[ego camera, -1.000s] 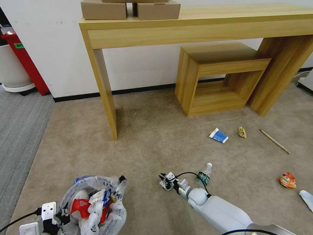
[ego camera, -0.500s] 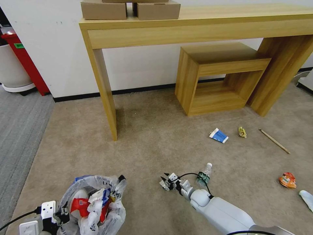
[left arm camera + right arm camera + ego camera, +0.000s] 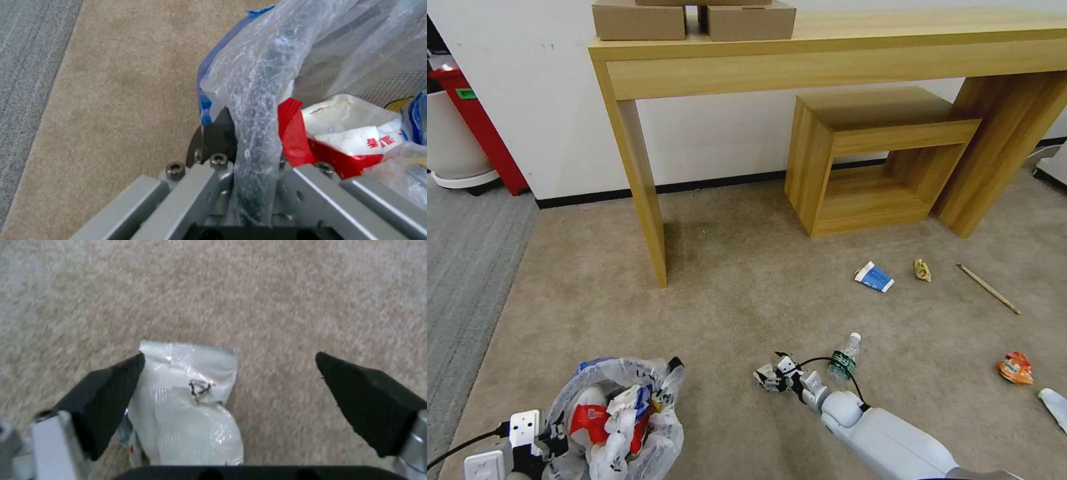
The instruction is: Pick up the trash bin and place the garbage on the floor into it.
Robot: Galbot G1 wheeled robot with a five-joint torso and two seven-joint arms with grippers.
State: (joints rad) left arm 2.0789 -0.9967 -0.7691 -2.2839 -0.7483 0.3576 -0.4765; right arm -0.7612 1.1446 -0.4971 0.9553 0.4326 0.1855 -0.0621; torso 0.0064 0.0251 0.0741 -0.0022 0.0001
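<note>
The trash bin (image 3: 617, 417), lined with a crinkly whitish bag and holding red and white litter, hangs at my lower left. My left gripper (image 3: 550, 440) is shut on its bagged rim (image 3: 256, 133). My right gripper (image 3: 774, 379) is low over the beige floor (image 3: 727, 300) and open. A white crumpled packet (image 3: 191, 406) lies on the carpet between its dark fingers (image 3: 106, 396), close against one of them. More garbage lies to the right: a green-label bottle (image 3: 845, 357), a blue-white carton (image 3: 874, 277), a yellow scrap (image 3: 922, 269), a wooden stick (image 3: 987, 288) and an orange wrapper (image 3: 1015, 367).
A long wooden table (image 3: 827, 47) stands against the wall, with cardboard boxes (image 3: 694, 20) on top and a wooden cube shelf (image 3: 867, 160) under it. Grey carpet (image 3: 467, 267) and a red bin (image 3: 474, 120) lie far left. A white slipper (image 3: 1054, 403) pokes in at the right edge.
My right gripper has sunk lower toward the carpet and shifted slightly right. The left gripper and the bin have stayed put.
</note>
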